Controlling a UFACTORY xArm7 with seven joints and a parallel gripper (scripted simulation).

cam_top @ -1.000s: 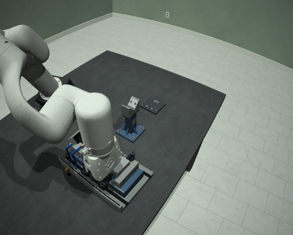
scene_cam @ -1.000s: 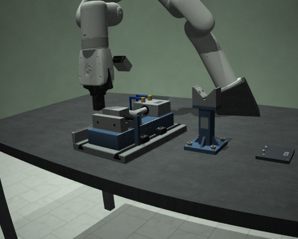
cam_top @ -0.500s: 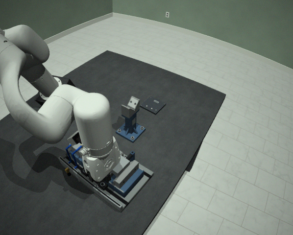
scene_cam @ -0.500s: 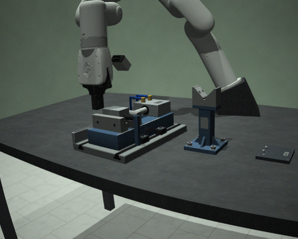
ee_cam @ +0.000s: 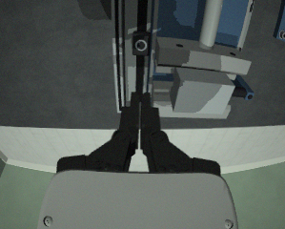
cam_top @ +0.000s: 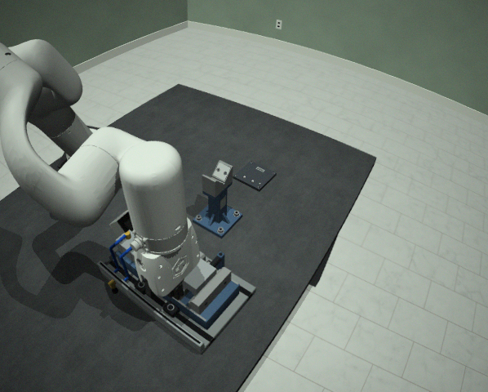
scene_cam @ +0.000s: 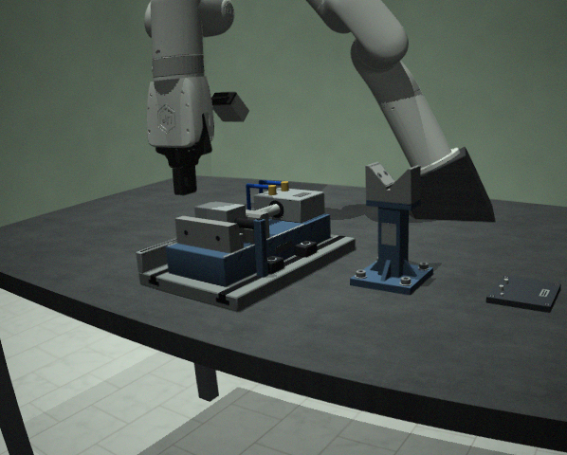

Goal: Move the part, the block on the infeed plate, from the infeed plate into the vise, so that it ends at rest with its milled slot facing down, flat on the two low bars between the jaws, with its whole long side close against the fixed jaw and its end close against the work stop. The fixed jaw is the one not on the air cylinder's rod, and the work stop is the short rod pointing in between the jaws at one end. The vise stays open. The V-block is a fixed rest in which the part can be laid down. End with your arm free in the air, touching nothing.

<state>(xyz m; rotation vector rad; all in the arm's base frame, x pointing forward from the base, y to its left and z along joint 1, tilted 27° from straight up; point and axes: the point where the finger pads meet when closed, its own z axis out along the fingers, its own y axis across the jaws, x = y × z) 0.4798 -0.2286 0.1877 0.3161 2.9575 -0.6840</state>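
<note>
The infeed plate is bare, and the V-block holds nothing. The vise stands open, with the fixed jaw in front and the moving jaw on the cylinder rod behind it. I cannot plainly make out the part. The gap between the jaws is mostly hidden. The work stop is a short blue rod at one end of the jaws. My gripper is shut and empty. It hangs in the air above the far side of the vise, over its base rail, touching nothing.
The air cylinder, with blue hoses and yellow fittings, sits at the right end of the vise. The V-block's blue stand is bolted down between the vise and the infeed plate. The table's front edge is near the vise.
</note>
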